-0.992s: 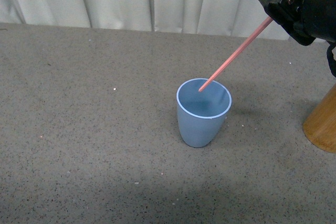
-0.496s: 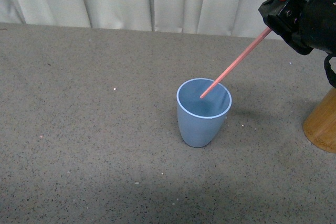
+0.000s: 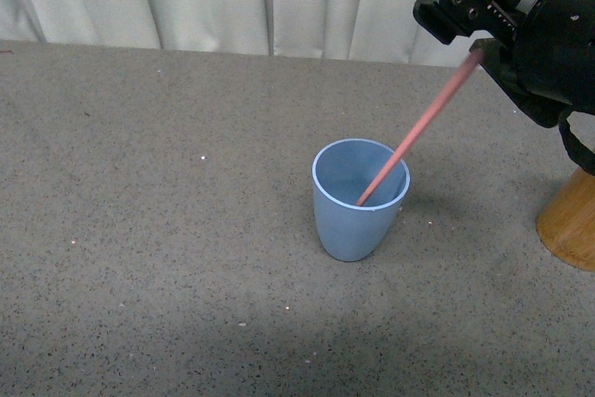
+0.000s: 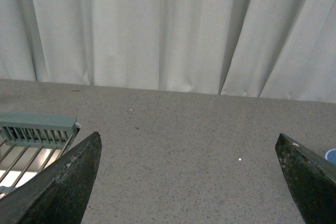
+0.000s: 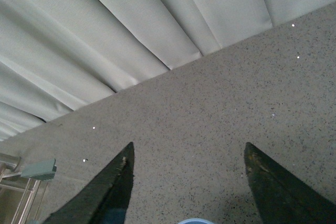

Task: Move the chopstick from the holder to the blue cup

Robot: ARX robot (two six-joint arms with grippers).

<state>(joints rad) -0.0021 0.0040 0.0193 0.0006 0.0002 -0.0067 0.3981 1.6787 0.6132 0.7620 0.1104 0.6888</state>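
Observation:
The blue cup (image 3: 356,207) stands upright in the middle of the grey table. One salmon-pink chopstick (image 3: 416,132) leans in it, lower end inside the cup and upper end up to the right, beside my right gripper (image 3: 465,39). That gripper is open above and right of the cup. In the right wrist view the jaws (image 5: 188,145) stand apart with nothing between them, and the cup's rim (image 5: 192,221) shows at the frame edge. The tan wooden holder (image 3: 569,222) stands at the right edge. My left gripper (image 4: 188,136) is open and empty over bare table.
White curtains hang behind the table's far edge. A grey-green wire rack (image 4: 37,129) shows beside the table in the left wrist view. The cup's edge (image 4: 331,155) peeks in at that view's side.
The chopstick has slid deeper into the cup and stands steeper. My right gripper has let go of it.

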